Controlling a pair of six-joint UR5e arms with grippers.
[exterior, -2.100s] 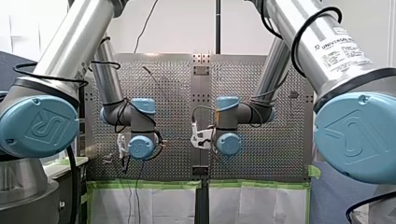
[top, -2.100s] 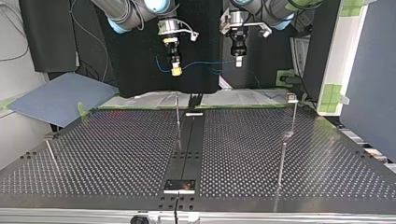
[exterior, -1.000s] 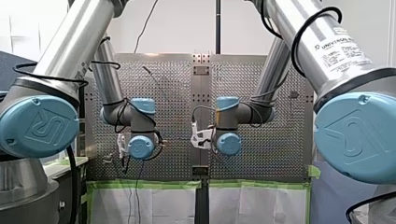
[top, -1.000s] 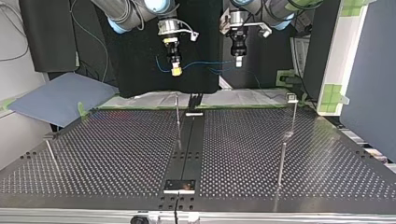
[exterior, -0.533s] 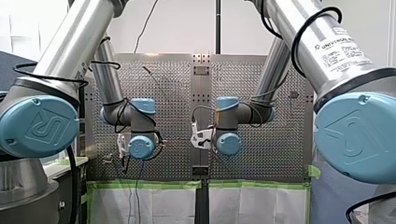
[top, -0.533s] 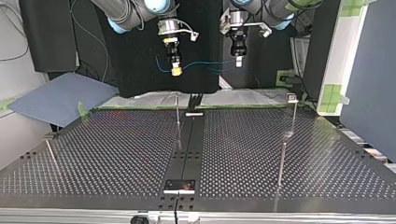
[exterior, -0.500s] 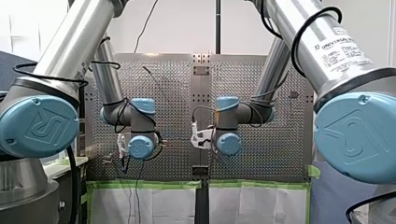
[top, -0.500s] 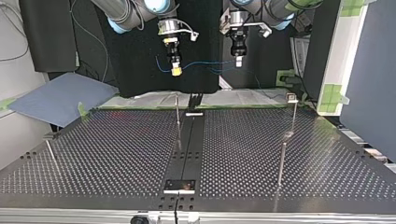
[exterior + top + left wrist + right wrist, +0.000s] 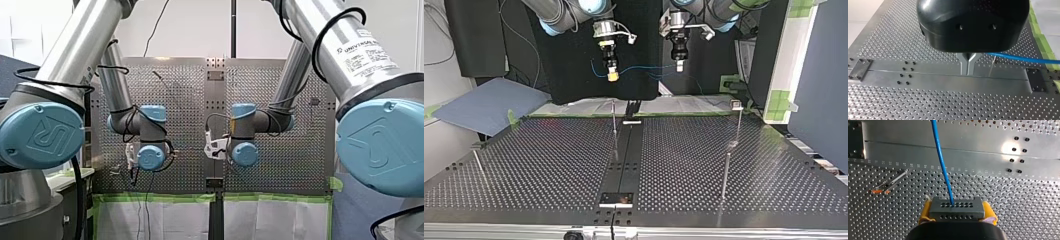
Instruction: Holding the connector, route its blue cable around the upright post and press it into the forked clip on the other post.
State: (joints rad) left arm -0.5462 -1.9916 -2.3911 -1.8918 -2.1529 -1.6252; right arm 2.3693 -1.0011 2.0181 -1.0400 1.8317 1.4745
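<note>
1. Front view. Perforated counter [image 9: 175,100], w/ green tape [image 9: 165,198] along near edge and centre rail [image 9: 215,95] down the middle. Your left arm [image 9: 75,55] enters at view's left, your right arm [image 9: 325,40] at view's right. Both wrists hang over counter's near half, one each side of the rail.
2. Top view. Right gripper [image 9: 612,76], yellow-tipped, left of view's centre. Left gripper [image 9: 679,66], black, to its right. Both are in the air, well above counter. Blue cable [image 9: 644,69] is strung between them w/ slight sag. Four slim uprights on counter: centre post [image 9: 614,125] beside rail, far post [image 9: 738,122] at view's right, near post [image 9: 724,172] in front of it, side post [image 9: 478,162] at view's left.
3. Left wrist view. Metal fingers [image 9: 963,66] pressed together at tips. Cable emerges beside finger roots and runs toward the tape; you can't tell whether it's nipped. Thin post stands just beside fingers, under cable.
4. Right wrist view. Yellow pads [image 9: 925,211] pinch grey connector [image 9: 956,208] by its two sides. Cable leaves a hole in connector's face and runs ahead over the rail. Orange-tipped post [image 9: 885,187] stands off to one side, apart from connector.
</note>
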